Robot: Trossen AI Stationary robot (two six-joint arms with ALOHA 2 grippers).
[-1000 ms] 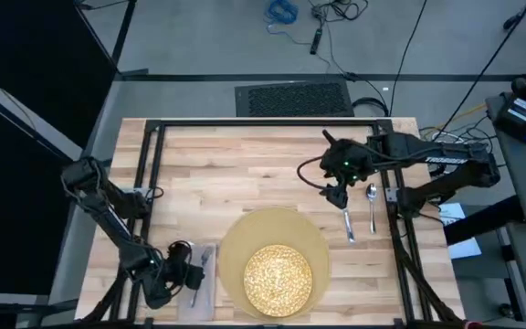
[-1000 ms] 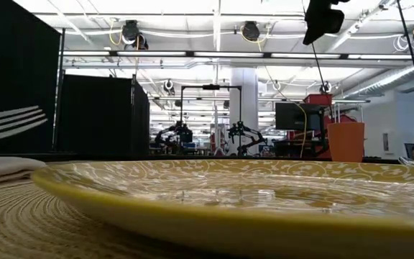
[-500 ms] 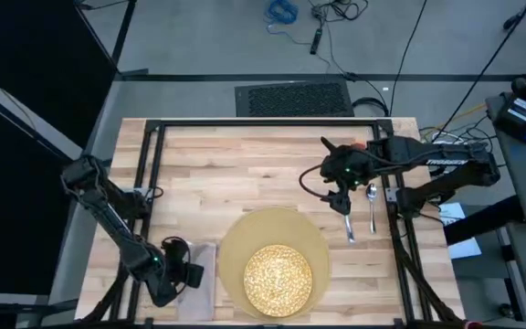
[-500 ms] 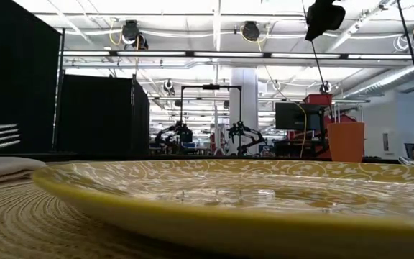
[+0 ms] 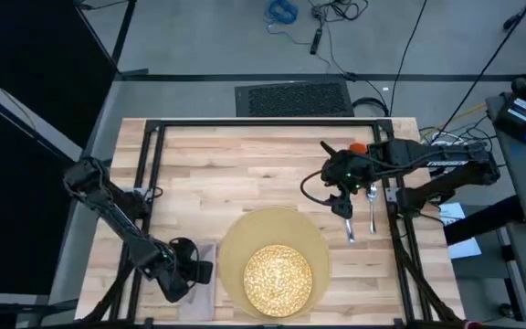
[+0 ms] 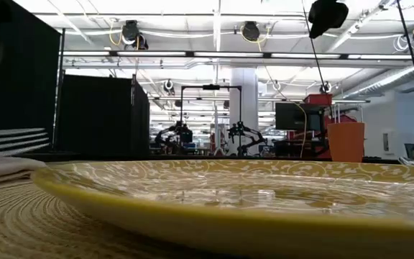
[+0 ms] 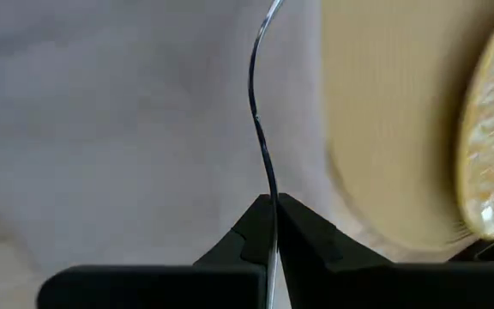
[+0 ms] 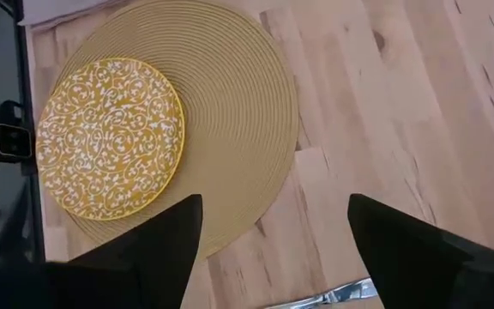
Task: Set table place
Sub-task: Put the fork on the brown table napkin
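Note:
My left gripper [image 5: 188, 270] is at the table's near left, over the beige napkin [image 5: 205, 279], shut on the silver fork [image 7: 260, 129]. In the low view the fork's tines [image 6: 13, 140] hang nearly level just above the napkin [image 6: 2, 169]. The yellow plate [image 5: 278, 279] rests on the round tan placemat [image 5: 236, 242]. My right gripper [image 5: 341, 199] stands open above the far end of the knife [image 5: 349, 227], which lies on the table beside the spoon [image 5: 372, 206]. The orange cup [image 6: 346, 141] stands behind my right arm. My left gripper pinches the fork's handle [image 7: 272, 225] between its two fingers, which close on its flat faces. The fork runs on ahead of the fingers, seen edge-on. Its tines are off the table; whether they touch the napkin, I cannot tell.
A black metal frame [image 5: 149, 164] rings the wooden table [image 5: 236, 174]. Bare wood lies between the placemat and the far edge. The placemat [image 8: 247, 112] and plate [image 8: 110, 137] show below my right gripper's open fingers.
My left gripper has shifted a little toward the placemat and has come down. The fork has sunk with it, and its tines have gone from slanting upward to nearly level just over the napkin. My right gripper has drifted slightly toward the table's right edge.

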